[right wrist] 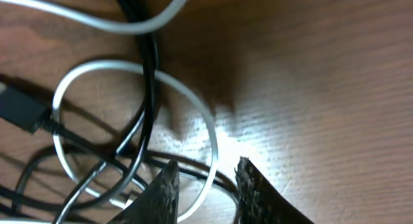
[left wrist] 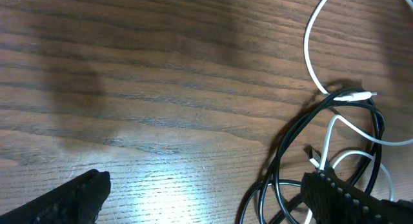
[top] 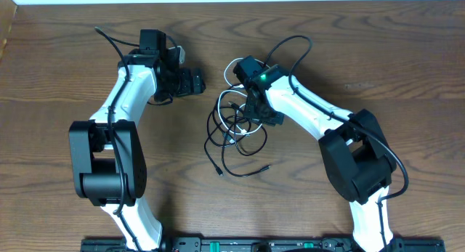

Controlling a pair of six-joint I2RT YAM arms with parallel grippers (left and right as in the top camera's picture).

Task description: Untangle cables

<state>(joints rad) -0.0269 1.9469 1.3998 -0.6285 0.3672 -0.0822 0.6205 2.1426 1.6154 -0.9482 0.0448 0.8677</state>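
**Right gripper** (right wrist: 206,169): jaws a narrow gap apart, wider than the strands. One white and one black strand run through the gap, and no pinch is visible. The fingertips are low over the heap.

**Left gripper** (left wrist: 206,185): jaws spread wide, nothing between them. It sits just beside the heap, with one finger (left wrist: 348,198) overlapping its edge.

**White cable** (left wrist: 306,53): the shorter cord, curled in open loops through the black coils. Its plug (left wrist: 358,95) lies crosswise on a black strand, with the tip toward the right edge of the left wrist view.

**Black cable** (right wrist: 150,69): the long cord, in several loose coils, still crossed with the white one. In the overhead view the heap's long axis runs far-to-near, and two black loose ends trail out on the near side.

**Table** (top: 58,78): dark wood. The heap lies mid-table between the two arms, partly under the right one.
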